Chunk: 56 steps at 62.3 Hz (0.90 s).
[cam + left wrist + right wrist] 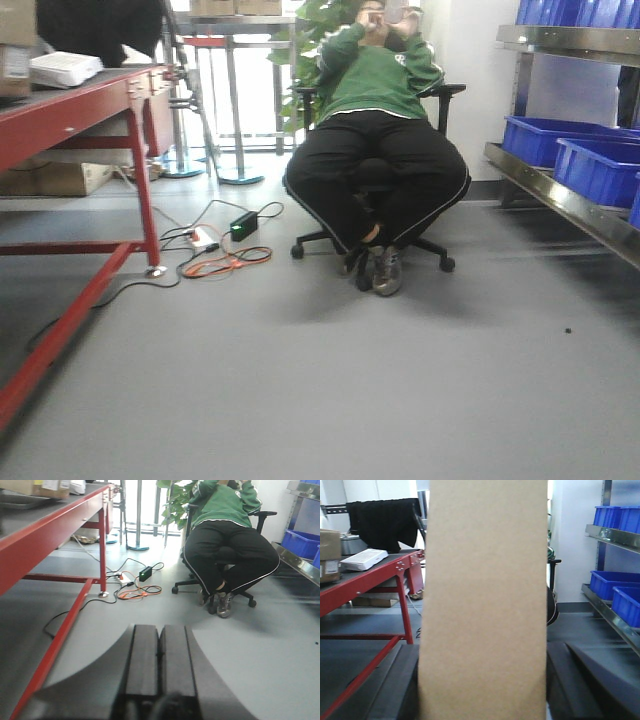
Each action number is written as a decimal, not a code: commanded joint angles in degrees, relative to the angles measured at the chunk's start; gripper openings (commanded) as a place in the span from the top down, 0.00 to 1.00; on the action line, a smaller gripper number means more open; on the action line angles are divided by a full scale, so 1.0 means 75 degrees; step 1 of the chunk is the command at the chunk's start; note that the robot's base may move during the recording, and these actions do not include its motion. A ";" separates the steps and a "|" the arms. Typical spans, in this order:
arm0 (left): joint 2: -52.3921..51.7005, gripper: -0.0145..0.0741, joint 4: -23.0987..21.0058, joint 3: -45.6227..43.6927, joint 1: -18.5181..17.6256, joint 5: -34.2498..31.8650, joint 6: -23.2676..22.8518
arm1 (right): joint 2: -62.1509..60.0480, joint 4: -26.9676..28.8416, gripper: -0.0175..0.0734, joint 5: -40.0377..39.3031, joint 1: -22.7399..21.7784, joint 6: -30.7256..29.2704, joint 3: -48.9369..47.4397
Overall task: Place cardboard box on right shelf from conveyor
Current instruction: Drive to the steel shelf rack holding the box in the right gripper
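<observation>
The tan cardboard box point(485, 605) stands upright and fills the middle of the right wrist view. My right gripper point(482, 685) is shut on it, with a dark finger point(402, 685) pressed to each side. My left gripper point(159, 645) hangs low over the grey floor, its two pads closed together on nothing. On the left is the conveyor point(45, 95), a dark belt on a red frame, also in the left wrist view as the conveyor point(35, 510). The right shelf point(560, 195), shiny steel, runs along the right side, and its lip shows as the right shelf point(612, 620).
A person in a green top point(375, 130) sits on an office chair straight ahead. Cables and a power strip point(225, 245) lie on the floor by the conveyor leg. Blue bins point(600, 160) occupy the steel shelf. A white item point(65, 68) and other cartons point(329, 555) rest on the belt.
</observation>
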 commanded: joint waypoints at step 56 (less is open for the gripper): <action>-0.0076 0.97 -0.0036 -0.0021 0.0006 -0.0620 -0.0038 | 0.0103 -0.0021 0.37 -0.0851 -0.0021 -0.0064 -0.0249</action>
